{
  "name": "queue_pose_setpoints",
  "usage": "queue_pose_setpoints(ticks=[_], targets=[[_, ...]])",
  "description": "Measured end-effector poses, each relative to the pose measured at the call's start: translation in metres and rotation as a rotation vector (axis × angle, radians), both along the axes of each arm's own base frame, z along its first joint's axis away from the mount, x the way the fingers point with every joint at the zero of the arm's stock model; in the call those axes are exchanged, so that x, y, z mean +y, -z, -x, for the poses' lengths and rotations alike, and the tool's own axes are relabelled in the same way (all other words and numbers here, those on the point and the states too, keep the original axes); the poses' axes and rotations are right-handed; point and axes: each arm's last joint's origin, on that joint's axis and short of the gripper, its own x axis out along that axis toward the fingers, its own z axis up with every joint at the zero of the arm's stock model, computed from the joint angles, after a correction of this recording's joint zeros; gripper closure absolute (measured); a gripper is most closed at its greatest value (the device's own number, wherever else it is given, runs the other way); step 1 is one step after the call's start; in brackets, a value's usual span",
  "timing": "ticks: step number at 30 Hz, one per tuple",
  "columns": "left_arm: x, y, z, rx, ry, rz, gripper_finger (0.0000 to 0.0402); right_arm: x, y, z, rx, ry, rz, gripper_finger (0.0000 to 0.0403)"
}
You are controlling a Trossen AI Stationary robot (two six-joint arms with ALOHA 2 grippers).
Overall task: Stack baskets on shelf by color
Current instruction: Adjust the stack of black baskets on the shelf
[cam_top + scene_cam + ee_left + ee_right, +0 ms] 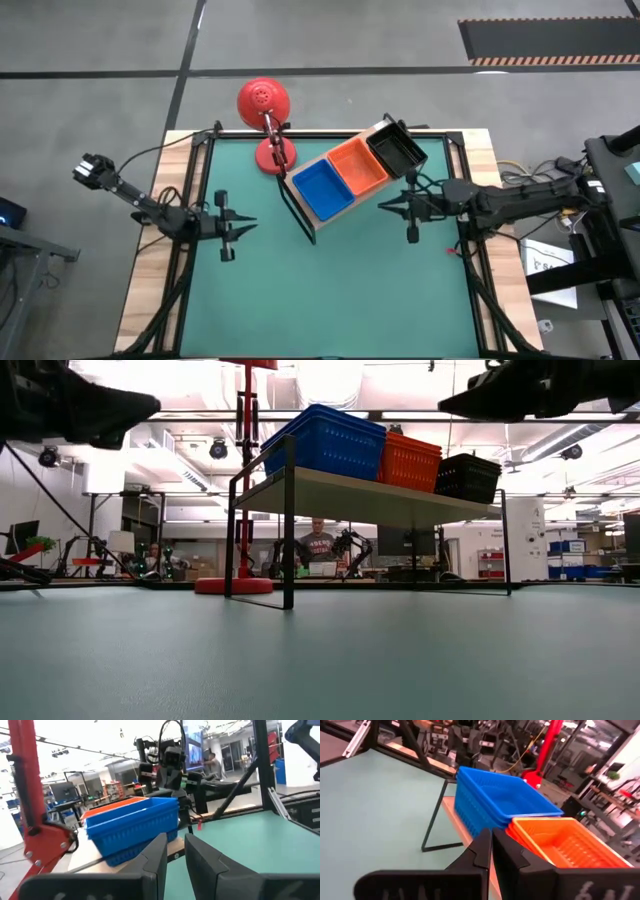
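The wooden shelf (pixel 384 128) with its black wire frame stands slantwise at the table's far middle. On it sit three stacks of baskets: blue (pixel 323 190) at the left end, orange (pixel 359 165) in the middle, black (pixel 397 150) at the right end. They also show in the low view as blue (pixel 325 445), orange (pixel 408 463) and black (pixel 468 477). My left gripper (pixel 250 226) hovers left of the shelf, empty, with a narrow gap between its fingers (pixel 175 845). My right gripper (pixel 383 207) hovers just near-right of the shelf, shut and empty (pixel 491 840).
A red lamp (pixel 262 100) on a red base (pixel 275 155) stands just behind the shelf's left end. The green mat (pixel 330 300) lies bare across the near half. People and other equipment show in the room beyond the table.
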Motion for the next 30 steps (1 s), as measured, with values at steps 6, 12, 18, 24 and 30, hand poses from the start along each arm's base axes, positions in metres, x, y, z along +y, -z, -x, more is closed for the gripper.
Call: queue_pose_setpoints(ticks=[6,12,18,24,30], targets=[[0.005,0.002,0.007,-0.011,-0.018,0.033,0.035,-0.003,0.0,0.017,-0.056,0.012,0.014,0.0394],[0.006,0.004,0.009,0.005,-0.029,0.045,0.035,-0.004,0.011,0.035,-0.102,0.011,0.019,0.0394],[0.007,0.007,0.009,0.029,-0.046,0.044,0.035,-0.004,0.016,0.062,-0.228,0.014,0.022,0.0394],[0.008,0.009,0.008,0.052,-0.124,0.045,0.035,-0.005,0.024,0.079,-0.326,0.022,0.088,0.0394],[0.009,0.01,0.008,0.057,-0.146,0.045,0.035,-0.005,0.024,0.09,-0.446,0.032,0.15,0.0394]])
